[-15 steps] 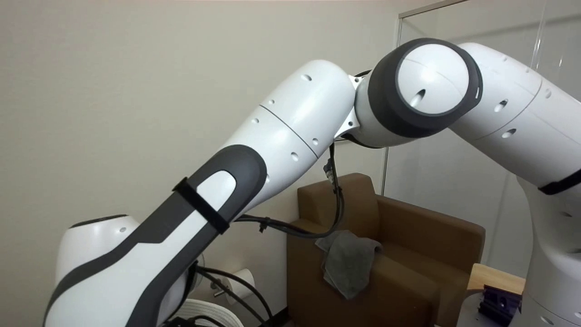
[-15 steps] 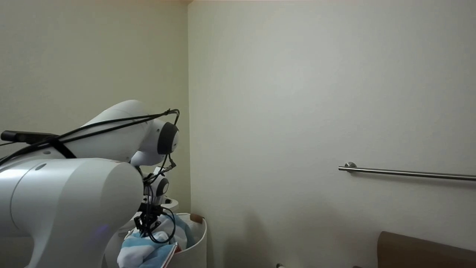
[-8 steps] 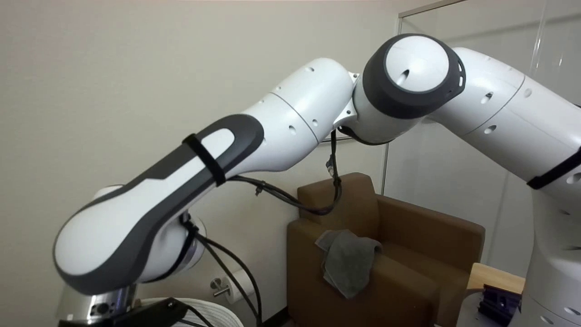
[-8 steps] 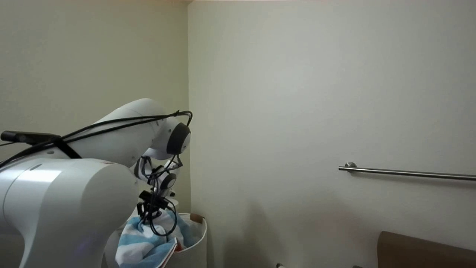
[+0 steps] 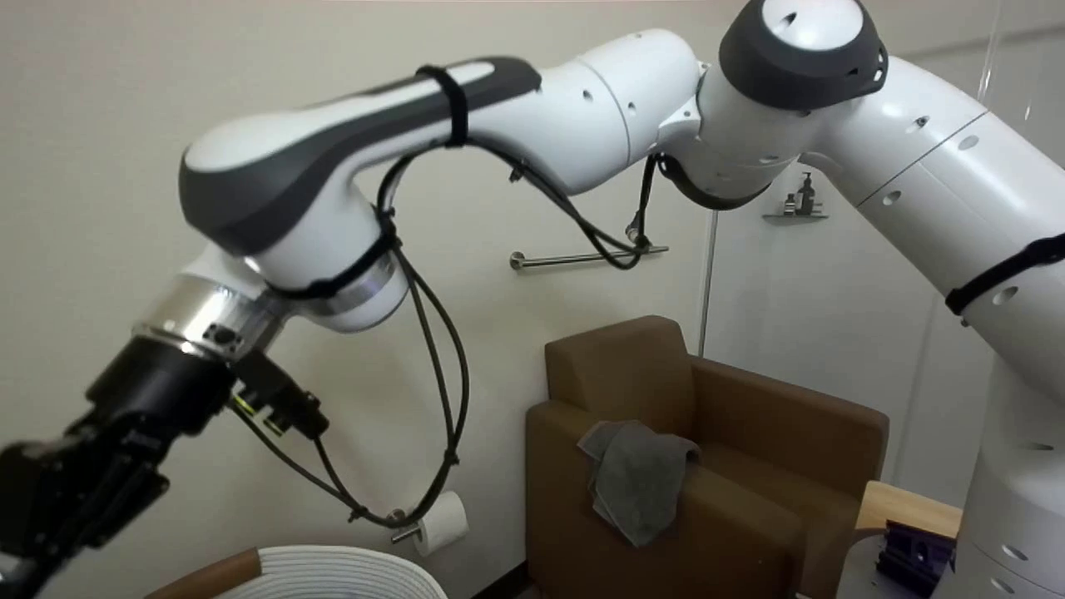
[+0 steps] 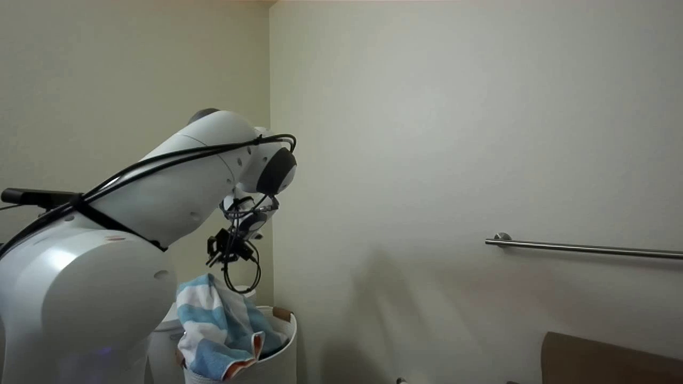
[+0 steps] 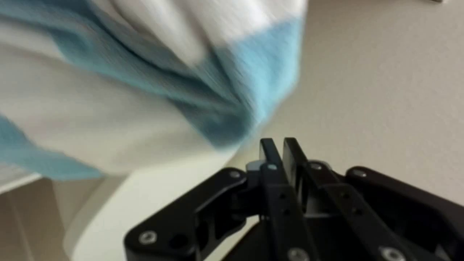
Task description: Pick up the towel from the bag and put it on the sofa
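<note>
"How did the gripper [image 7: 278,141] stand?"

"Its two fingers [image 7: 270,150] were drawn together, with just a thin gap between them in the wrist view, and it had hold of nothing."

"Where was the towel [image 6: 213,320], then?"

"In the bag [image 6: 280,365], heaped up and slumped over the rim on the camera's side. In an exterior view the pale blue and white stripes were plain, and so was the orange-red trim along its lower edge. One fold stood up in a peak."

"Was the gripper touching that peak?"

"No, it was tilted just above it, apart. In the wrist view the cloth filled the upper left, blurred, near the fingertips but not between them."

"And the sofa [image 5: 624,358]?"

"Well apart from the bag, brown and boxy, with part of it showing in both exterior views. A plain grey cloth [image 5: 639,482] hung over one of its arms."

"What was between the sofa and the bag?"

"A white toilet-paper roll [image 5: 443,524] on its metal holder [image 5: 404,536], fixed to the wall [image 5: 499,358]. Higher up the same wall ran a metal bar [image 5: 574,260]."
</note>
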